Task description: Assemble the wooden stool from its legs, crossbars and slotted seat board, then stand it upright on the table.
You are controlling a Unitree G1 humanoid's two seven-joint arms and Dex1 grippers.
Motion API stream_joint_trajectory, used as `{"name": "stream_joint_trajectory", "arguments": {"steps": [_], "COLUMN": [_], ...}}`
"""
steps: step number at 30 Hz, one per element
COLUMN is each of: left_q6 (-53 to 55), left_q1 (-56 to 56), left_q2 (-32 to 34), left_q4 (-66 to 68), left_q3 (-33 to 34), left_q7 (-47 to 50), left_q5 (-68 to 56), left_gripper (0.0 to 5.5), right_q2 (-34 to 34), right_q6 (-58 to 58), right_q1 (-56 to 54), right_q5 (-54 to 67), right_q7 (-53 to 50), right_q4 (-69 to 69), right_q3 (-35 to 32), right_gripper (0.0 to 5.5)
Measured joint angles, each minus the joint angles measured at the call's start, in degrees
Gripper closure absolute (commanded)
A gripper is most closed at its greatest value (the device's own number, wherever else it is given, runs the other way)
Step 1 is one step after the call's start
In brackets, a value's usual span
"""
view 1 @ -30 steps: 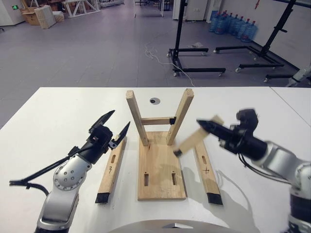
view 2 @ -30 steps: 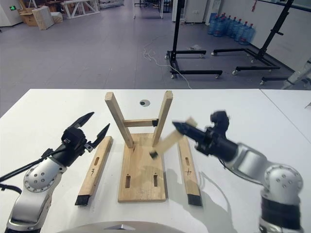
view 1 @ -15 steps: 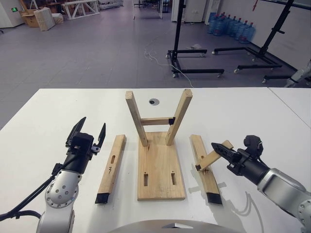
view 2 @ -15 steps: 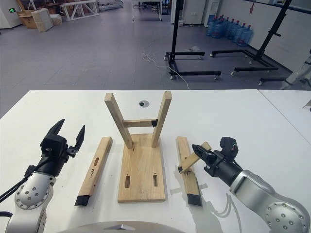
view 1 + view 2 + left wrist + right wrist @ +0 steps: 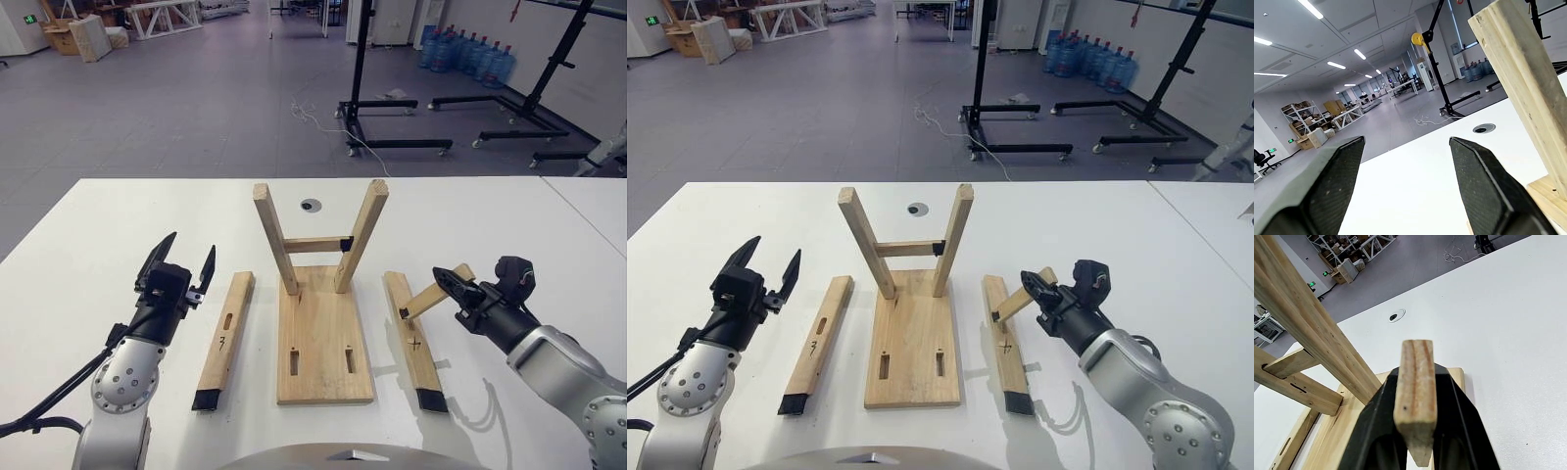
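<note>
Holding a short crossbar (image 5: 421, 301) in the right hand (image 5: 443, 276), pinched flat between both fingers at its upper end; the wrist view shows the wood clamped squarely, end grain facing the camera. The bar hangs tilted, dark lower end pointing down at the right leg (image 5: 415, 345), which lies flat on the tabletop (image 5: 98, 245) just beside the board (image 5: 323, 343). Cannot tell whether the bar's tip touches that leg or sits just above it. Judgement: the tilt and the grip far from the tip leave the working end free to be steered into the leg's slot, so this reads as the start of joining bar to leg. The board lies flat at centre, short side toward the robot. A frame (image 5: 315, 244) of two legs joined by a crossbar stands in its far slots, legs splayed outward; the two near slots are unfilled, so roughly half the build is left. The left leg (image 5: 225, 338) lies on the other side of the board, slot face up, parallel to it, probably laid out so each hand can reach its own piece. The left hand (image 5: 188, 250) hangs above the tabletop outboard of that leg, fingers spread wide, gripping nothing, clear of the parts. Risk: a tilted tenon may jam or push the loose leg sideways, since nothing braces it.
</note>
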Motion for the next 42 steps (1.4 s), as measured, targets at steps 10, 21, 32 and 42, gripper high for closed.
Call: {"name": "stream_joint_trajectory", "arguments": {"steps": [10,21,32,42], "left_q6": [0.09,0.16,0.14,-0.13], "left_q1": [0.24,0.3,-0.45,-2.1], "left_q2": [0.04,0.16,0.5,0.68], "left_q4": [0.09,0.13,0.98,2.95], "left_q3": [-0.26,-0.66,-0.65,-0.17], "left_q7": [-0.03,-0.16,-1.26,-1.67], "left_q5": [0.51,1.27,1.3,1.57], "left_gripper": [2.35,2.35,2.35,2.35], "right_q2": [0.19,-0.34,-3.05,-3.04], "right_q6": [-0.01,0.1,-0.56,-6.63], "right_q1": [1.0,0.97,-0.27,-1.72], "right_q5": [-0.38,-6.11,-19.02,-31.07], "right_q7": [-1.87,-0.03,5.28,15.49], "right_q4": [2.38,2.25,0.24,5.15], "right_q3": [0.03,1.83,8.53,12.0], "right_gripper": [5.11,5.11,5.11,5.11]}}
